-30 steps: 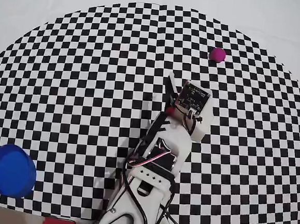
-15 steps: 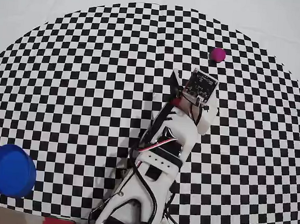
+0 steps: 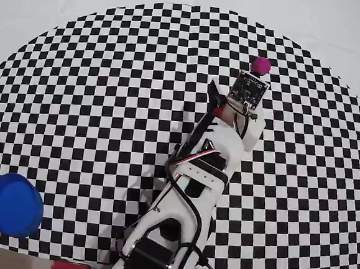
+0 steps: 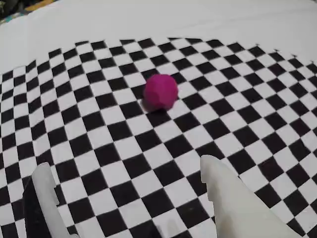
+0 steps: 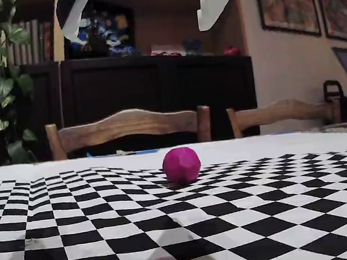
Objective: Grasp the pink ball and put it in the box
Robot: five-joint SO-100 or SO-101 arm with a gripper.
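Only the overhead view is showing the round blue tub [image 3: 14,204], lower left. The wide-spread white gripper [image 4: 126,178] is hovering just short of the small magenta-pink ball [image 4: 160,91], open checkered cloth [image 4: 99,99] lying all around it.

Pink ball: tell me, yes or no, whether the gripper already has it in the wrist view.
No: the pink ball lies free on the checkered cloth, ahead of the open gripper.
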